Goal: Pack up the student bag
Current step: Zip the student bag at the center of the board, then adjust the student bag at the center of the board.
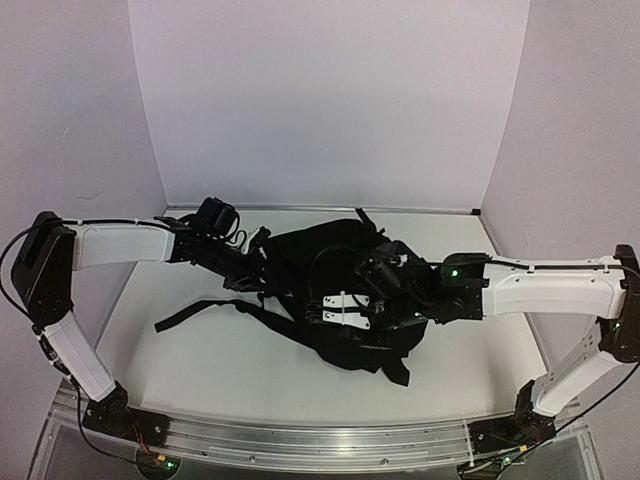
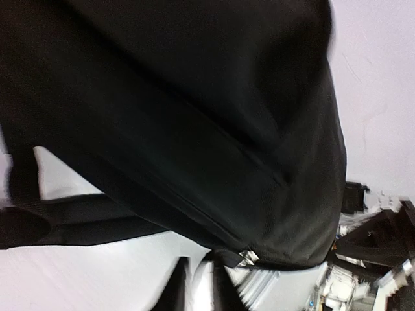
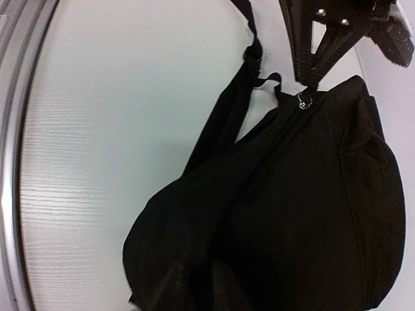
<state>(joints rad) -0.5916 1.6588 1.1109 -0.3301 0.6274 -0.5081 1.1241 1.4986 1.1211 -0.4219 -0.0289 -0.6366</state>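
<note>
Left claw (image 1: 255, 268) and right claw (image 1: 335, 310) are seen at the black backpack (image 1: 330, 245) lying on the table (image 1: 200, 365). From the left wrist, its fingers (image 2: 178, 288) are shown slightly parted, empty, by the zip pull (image 2: 249, 258). From the right wrist, that claw's grip cannot be told against dark fabric.

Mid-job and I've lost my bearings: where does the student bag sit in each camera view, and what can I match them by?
Top external: the student bag is a dark heap at the centre of the table.
Left wrist: it fills the top and middle of the picture.
Right wrist: lower right, reaching the bottom edge.
Shared landmark: the long strap. The silver zip pull shows only in the wrist views.
</note>
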